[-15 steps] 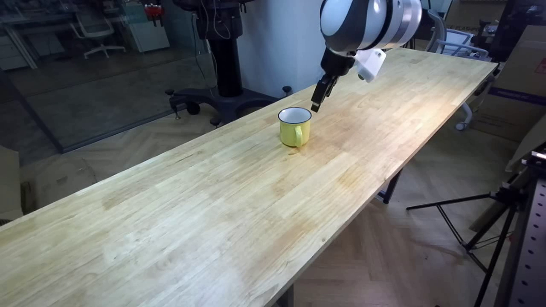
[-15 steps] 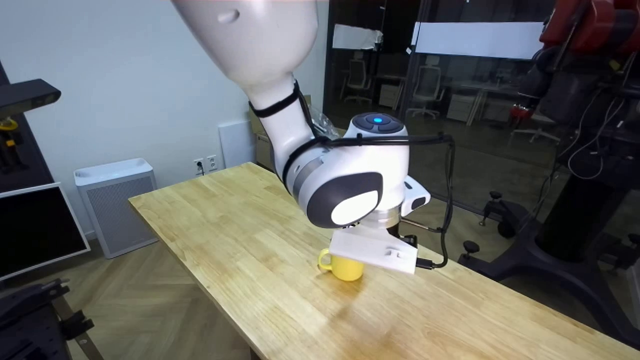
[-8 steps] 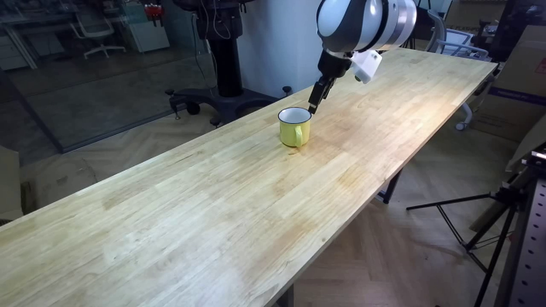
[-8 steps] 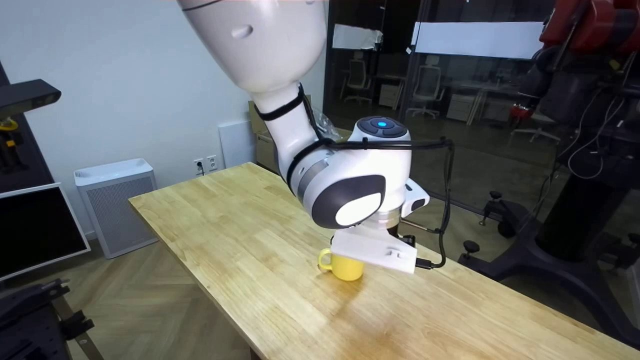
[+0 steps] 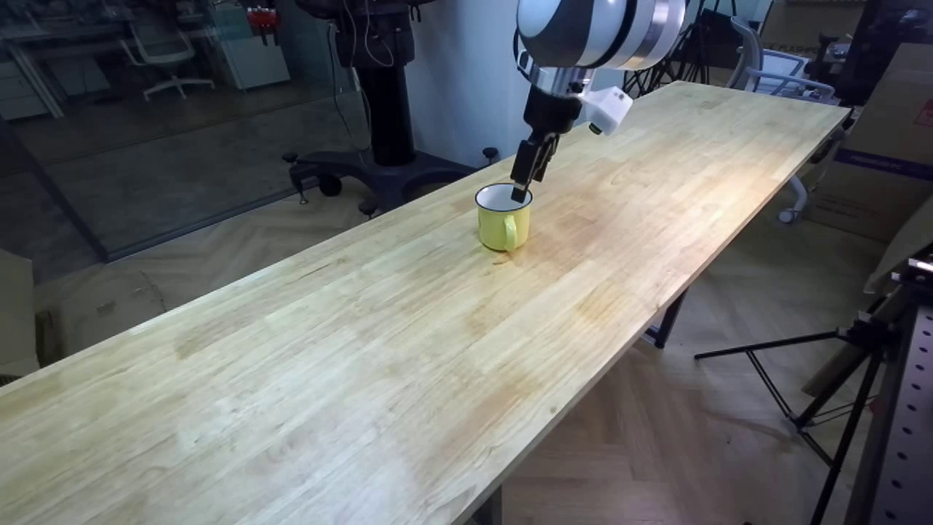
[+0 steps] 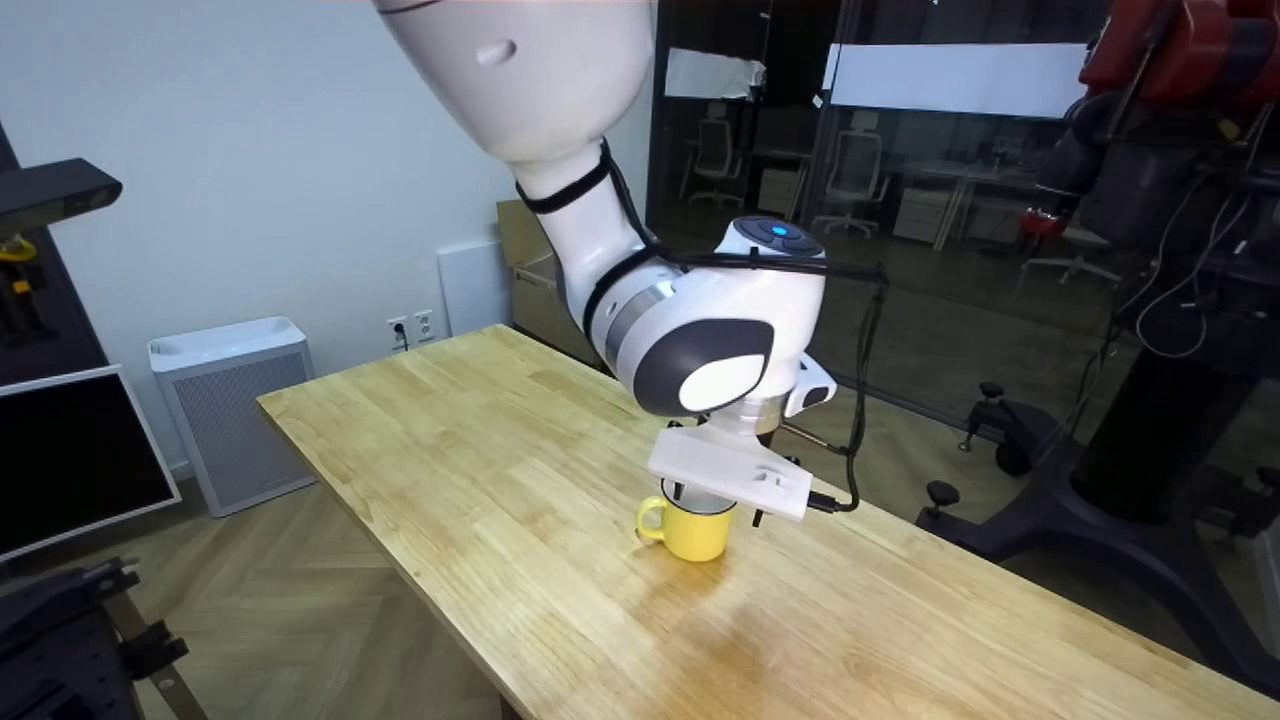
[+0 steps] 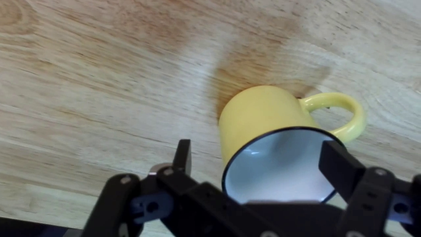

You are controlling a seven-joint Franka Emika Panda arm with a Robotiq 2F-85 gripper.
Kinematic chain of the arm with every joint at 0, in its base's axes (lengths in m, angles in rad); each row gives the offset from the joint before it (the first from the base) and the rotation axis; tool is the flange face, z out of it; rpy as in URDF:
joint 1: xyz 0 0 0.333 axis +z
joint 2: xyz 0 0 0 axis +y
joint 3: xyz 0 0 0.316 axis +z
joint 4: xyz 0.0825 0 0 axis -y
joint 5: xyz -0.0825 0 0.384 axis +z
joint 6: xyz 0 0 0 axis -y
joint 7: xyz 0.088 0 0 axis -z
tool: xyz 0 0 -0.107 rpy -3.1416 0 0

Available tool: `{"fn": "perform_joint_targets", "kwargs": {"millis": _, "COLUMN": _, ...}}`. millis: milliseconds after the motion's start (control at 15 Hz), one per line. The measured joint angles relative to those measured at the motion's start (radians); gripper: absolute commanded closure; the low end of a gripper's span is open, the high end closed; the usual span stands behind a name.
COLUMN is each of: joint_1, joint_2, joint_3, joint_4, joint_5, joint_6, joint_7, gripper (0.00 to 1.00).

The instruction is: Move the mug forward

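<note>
1. Yellow mug (image 7: 256, 112), rim dark-edged, inside whitish. Stands upright directly below the pincer (image 7: 258, 159), base on the desk (image 5: 342, 386). Handle on the same side as the finger at right in the wrist view.
2. Pincer, black, tilted. Fingers (image 7: 340, 169) spread wide apart. In the wrist view one overlaps the mug's rim near the handle; its mate stands out past the mug's opposite side. In an exterior view a fingertip (image 5: 518, 195) shows against the mug's inside. Contact with the rim: cannot be told.
3. Arm (image 6: 690, 300), white with dark panels. Above the pincer, bending down to it; seen in both exterior views.
4. White plate (image 6: 730, 470). Just above the pincer.
5. Desk, pale wood, long. Runs beneath the pincer and well out on either side of it.
6. Dark stand (image 5: 386, 120), footed base. Beyond the desk's edge from the pincer.
7. Tripod (image 5: 867, 332), dark. Past the desk's opposite long edge, well apart from the pincer.
8. Pale appliance (image 6: 240, 420), grille front. Near the desk, well apart from the pincer.
</note>
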Motion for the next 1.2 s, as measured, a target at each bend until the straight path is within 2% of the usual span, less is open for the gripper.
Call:
{"fn": "perform_joint_targets", "kwargs": {"millis": 667, "joint_1": -0.016, "joint_2": 0.056, "joint_3": -0.015, "joint_4": 0.107, "joint_5": 0.019, "joint_6": -0.069, "joint_7": -0.003, "gripper": 0.0}}
{"fn": "perform_joint_targets", "kwargs": {"millis": 733, "joint_1": -0.017, "joint_2": 0.065, "joint_3": -0.019, "joint_4": 0.117, "joint_5": 0.019, "joint_6": -0.075, "joint_7": -0.003, "gripper": 0.16}}
{"fn": "perform_joint_targets", "kwargs": {"millis": 800, "joint_1": -0.017, "joint_2": 0.073, "joint_3": -0.023, "joint_4": 0.127, "joint_5": 0.019, "joint_6": -0.083, "joint_7": -0.002, "gripper": 0.25}}
{"fn": "perform_joint_targets", "kwargs": {"millis": 1200, "joint_1": -0.016, "joint_2": 0.122, "joint_3": -0.038, "joint_4": 0.195, "joint_5": 0.02, "joint_6": -0.139, "joint_7": -0.002, "gripper": 0.69}}
